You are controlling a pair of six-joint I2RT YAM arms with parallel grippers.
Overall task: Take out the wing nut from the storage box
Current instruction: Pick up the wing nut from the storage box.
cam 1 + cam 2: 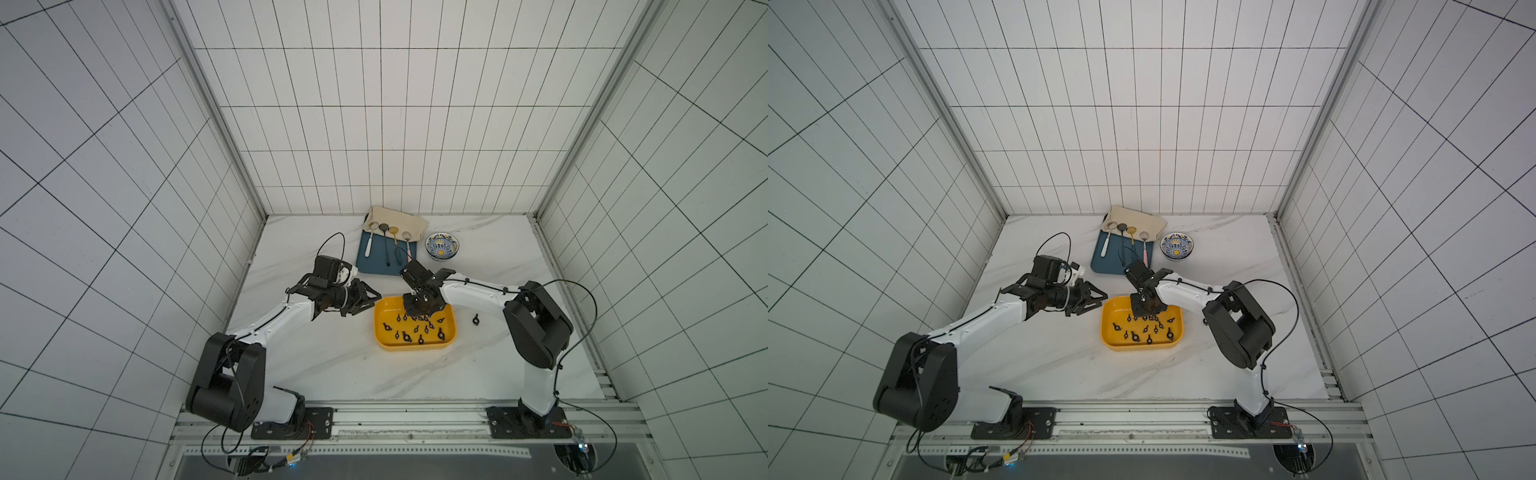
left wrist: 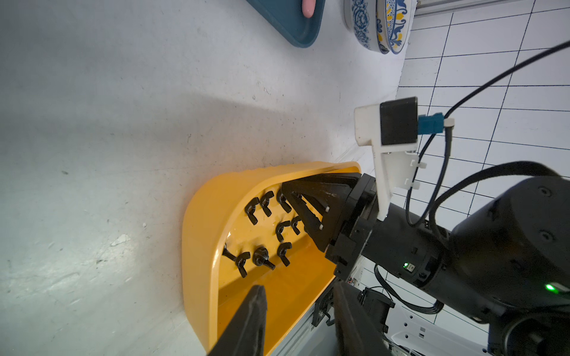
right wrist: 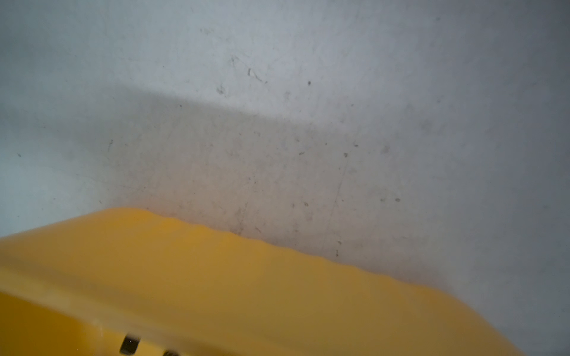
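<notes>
The storage box (image 1: 379, 332) sits mid-tabletop (image 1: 332, 374), with bare marble along its near and left edges. Black wing nuts (image 1: 440, 332) lie scattered inside, and 1 loose wing nut (image 1: 476, 319) rests on the tabletop near the right rim. The right end effector (image 1: 420, 312) dips in by the far wall, part open, and I cannot tell whether it grips anything. The left end effector (image 1: 376, 301) hovers at the far-left corner, jaws apart and empty.

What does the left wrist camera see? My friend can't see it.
The right gripper reaches into a yellow tub holding small black wing nuts. A blue tray and a patterned bowl sit beyond on the white table.
</notes>
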